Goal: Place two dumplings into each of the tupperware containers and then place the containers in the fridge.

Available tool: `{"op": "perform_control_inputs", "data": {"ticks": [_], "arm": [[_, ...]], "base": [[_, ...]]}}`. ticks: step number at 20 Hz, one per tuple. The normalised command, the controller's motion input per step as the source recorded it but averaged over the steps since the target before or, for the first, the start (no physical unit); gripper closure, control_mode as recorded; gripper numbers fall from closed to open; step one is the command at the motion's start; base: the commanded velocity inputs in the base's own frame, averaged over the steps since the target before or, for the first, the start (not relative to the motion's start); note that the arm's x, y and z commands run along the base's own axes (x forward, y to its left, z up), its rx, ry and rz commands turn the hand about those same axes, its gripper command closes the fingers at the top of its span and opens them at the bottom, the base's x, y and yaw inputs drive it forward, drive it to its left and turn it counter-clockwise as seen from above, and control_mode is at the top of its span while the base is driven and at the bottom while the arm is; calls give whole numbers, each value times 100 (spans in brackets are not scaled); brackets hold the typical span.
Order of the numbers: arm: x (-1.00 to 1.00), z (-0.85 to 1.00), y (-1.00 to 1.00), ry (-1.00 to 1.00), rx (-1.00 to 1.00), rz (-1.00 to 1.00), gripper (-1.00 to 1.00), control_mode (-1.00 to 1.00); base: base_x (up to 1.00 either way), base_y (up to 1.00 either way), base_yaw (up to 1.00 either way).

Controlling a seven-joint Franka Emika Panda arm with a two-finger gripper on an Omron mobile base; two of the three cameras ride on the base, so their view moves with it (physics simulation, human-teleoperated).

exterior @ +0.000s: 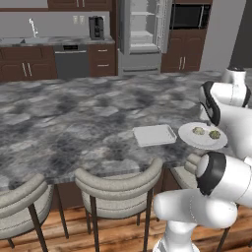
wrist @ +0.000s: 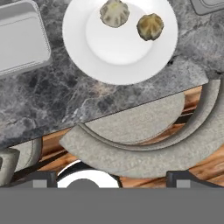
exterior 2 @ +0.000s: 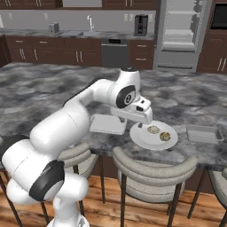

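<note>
Two dumplings (wrist: 114, 13) are seen on a white plate (wrist: 120, 57) near the counter (exterior: 74, 123) edge. One box (exterior 2: 107, 124) is set just left of the plate and another (exterior 2: 204, 134) to its right, likely so each can be filled fast. The tool (exterior 2: 141, 125) is held over the plate, wide open, with nothing gripped. The fridge (exterior 2: 181, 33) is far back, door open.

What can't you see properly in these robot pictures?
- Second tupperware container: hand view, cut off by the top right corner.
- Left container: hand view, partly cut by the left edge; in the right base view the arm covers part of it.
- Fridge shelves: left base view, too far and small to tell what is on them.
- Plate rim: right base view, the hand hides part.
</note>
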Motion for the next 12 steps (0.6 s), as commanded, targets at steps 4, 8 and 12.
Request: {"op": "perform_control_inputs", "data": {"ticks": [4,8,12], "arm": [[-1,-17,-32,2,0,-3,-100,-100],[17,-35,-47,0,0,-2,-100,-100],[41,-45,-51,0,0,0,-100,-100]], "base": [[0,0,0],[0,0,0],[0,0,0]]}}
